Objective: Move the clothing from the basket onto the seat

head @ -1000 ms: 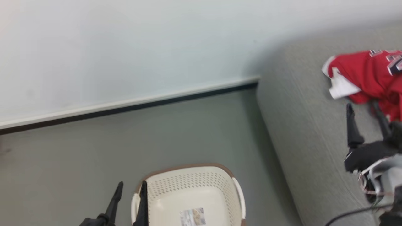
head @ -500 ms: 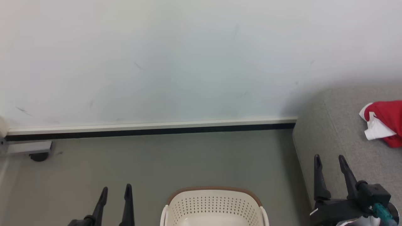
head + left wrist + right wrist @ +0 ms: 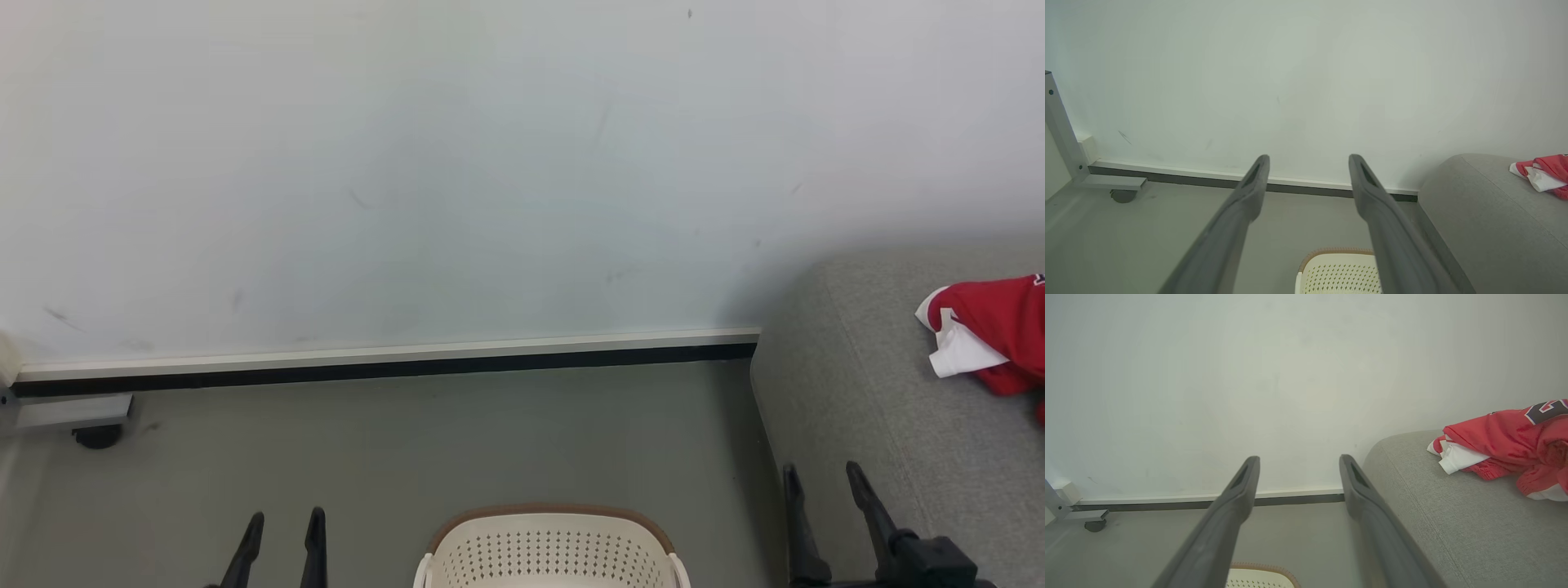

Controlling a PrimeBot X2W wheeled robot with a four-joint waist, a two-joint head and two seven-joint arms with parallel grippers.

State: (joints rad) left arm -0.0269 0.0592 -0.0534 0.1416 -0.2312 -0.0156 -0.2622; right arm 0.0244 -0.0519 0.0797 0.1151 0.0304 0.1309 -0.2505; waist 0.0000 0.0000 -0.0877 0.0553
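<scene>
Basket first: the cream-white basket (image 3: 551, 547) sits on the grey floor (image 3: 408, 457) at the bottom of the head view, and we see just its far end: brown rim, perforated plastic wall, white handles at either side. Its bottom is out of frame, so we cannot tell what lies in it. The clothing (image 3: 992, 335) is on the seat (image 3: 865, 408), a crumpled heap of red jersey fabric with a white fold on the side nearer the basket; the right wrist view shows a dark, white-edged character on top. The seat is a rounded block of light grey woven upholstery, near the basket on the robot's right.

The left gripper (image 3: 286, 523) rises from the bottom edge left of the basket, pointing toward the wall (image 3: 490, 163), its fingers (image 3: 1229, 228) spread wide with nothing between them. The right gripper (image 3: 822, 474) shows at the seat's near left edge, well apart from the clothing, its fingers (image 3: 1380, 522) equally wide and holding nothing. All four fingers are long, dark, matte and tapering, each slotted near the tip. The wall is pale and scuffed, with a white-and-black skirting strip (image 3: 392, 363) along its foot.
</scene>
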